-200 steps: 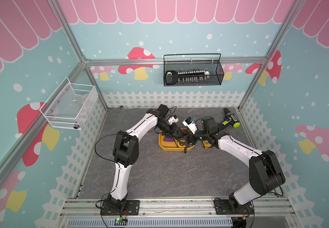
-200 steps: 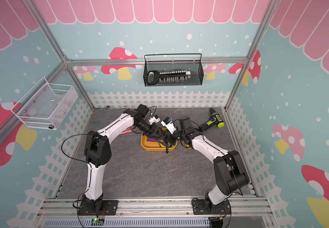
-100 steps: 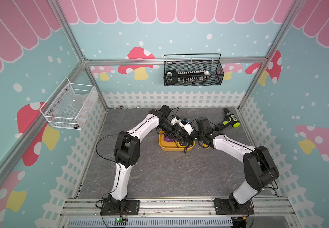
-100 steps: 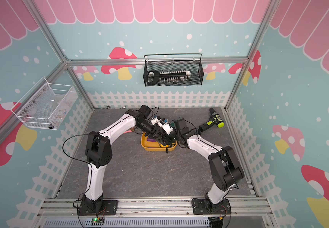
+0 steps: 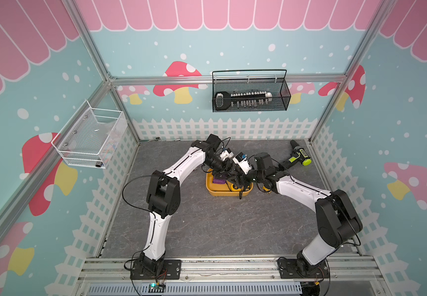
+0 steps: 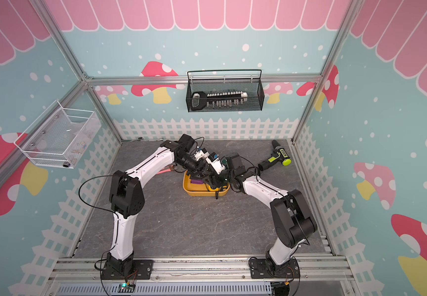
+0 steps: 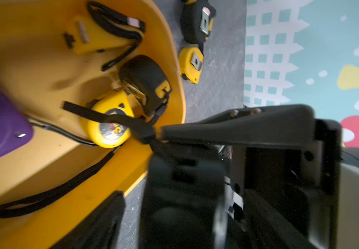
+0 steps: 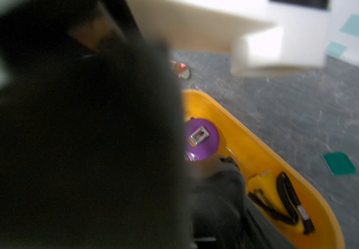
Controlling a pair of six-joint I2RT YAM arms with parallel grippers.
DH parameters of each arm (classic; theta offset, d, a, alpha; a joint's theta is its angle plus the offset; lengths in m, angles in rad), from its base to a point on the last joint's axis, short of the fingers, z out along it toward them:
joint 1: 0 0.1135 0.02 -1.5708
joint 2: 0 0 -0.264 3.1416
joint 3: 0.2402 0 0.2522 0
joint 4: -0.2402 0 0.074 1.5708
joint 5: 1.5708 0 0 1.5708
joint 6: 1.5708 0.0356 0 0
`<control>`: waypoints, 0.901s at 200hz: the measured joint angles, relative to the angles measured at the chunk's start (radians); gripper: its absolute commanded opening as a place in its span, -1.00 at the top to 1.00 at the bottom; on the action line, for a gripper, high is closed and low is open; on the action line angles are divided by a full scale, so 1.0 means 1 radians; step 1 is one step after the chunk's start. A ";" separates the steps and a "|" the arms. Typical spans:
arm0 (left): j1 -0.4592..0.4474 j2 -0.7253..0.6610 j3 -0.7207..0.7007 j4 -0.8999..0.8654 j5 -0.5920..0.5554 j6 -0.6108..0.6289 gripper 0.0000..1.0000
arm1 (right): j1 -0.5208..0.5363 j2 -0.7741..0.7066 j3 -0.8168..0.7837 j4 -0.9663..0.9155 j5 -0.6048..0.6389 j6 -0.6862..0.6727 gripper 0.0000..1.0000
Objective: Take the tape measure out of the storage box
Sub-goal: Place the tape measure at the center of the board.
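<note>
The yellow tape measure [image 5: 235,188], a round plastic case with a black wrist strap, is inside the shallow yellow-orange plastic storage box [image 5: 213,191], at the end nearer the right arm. In both top views the box sits on the grey stone-patterned desk [image 5: 207,225], toward the back. Both arms bend in over it, so the left hand [image 5: 224,172] and the right hand [image 5: 242,180] crowd together just above its contents. From up there I cannot tell how either hand's jaws stand. A purple tape measure [image 5: 219,181] lies toward the box's other end. A green-and-black cordless drill [image 5: 298,157] lies in the back right corner of the desk, well apart from the box. A black wire-mesh basket [image 5: 249,93] hangs on the back wall and a white mesh basket [image 5: 89,139] on the left wall.

From the left wrist, the yellow tape measure [image 7: 107,129] rests on the box floor, right up against a black tape measure [image 7: 146,79] in a rounded corner. Its strap is drawn across its face to the tip of the right hand [image 7: 156,143], where one long black finger [image 7: 239,126] touches the strap's end. Whether the strap is pinched I cannot tell, and nothing here settles the left hand either. A flatter yellow tape measure [image 7: 88,36] lies further along the wall. Outside, near the box, a black-and-yellow tape measure [image 7: 197,21] and a small yellow tape measure [image 7: 191,64] sit on the desk.

From the right wrist, a dark blurred mass fills most of the picture. Beside it the purple tape measure [image 8: 202,140] shows its metal clip.
</note>
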 measured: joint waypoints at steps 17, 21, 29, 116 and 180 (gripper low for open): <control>0.001 -0.022 0.004 0.002 -0.081 0.000 -0.98 | -0.021 -0.008 -0.013 -0.012 0.019 0.033 0.21; 0.001 -0.031 0.004 0.003 -0.106 0.003 -0.98 | -0.031 -0.011 -0.019 -0.016 0.025 0.042 0.21; 0.000 -0.049 0.004 0.003 -0.155 0.006 -0.98 | -0.057 -0.018 -0.038 -0.026 0.032 0.064 0.21; -0.112 -0.057 -0.002 -0.016 -0.638 0.111 -0.98 | -0.424 -0.262 -0.116 -0.391 0.211 0.193 0.12; -0.129 0.043 0.001 -0.040 -0.828 0.119 -0.98 | -0.567 -0.172 -0.119 -0.563 0.270 0.195 0.04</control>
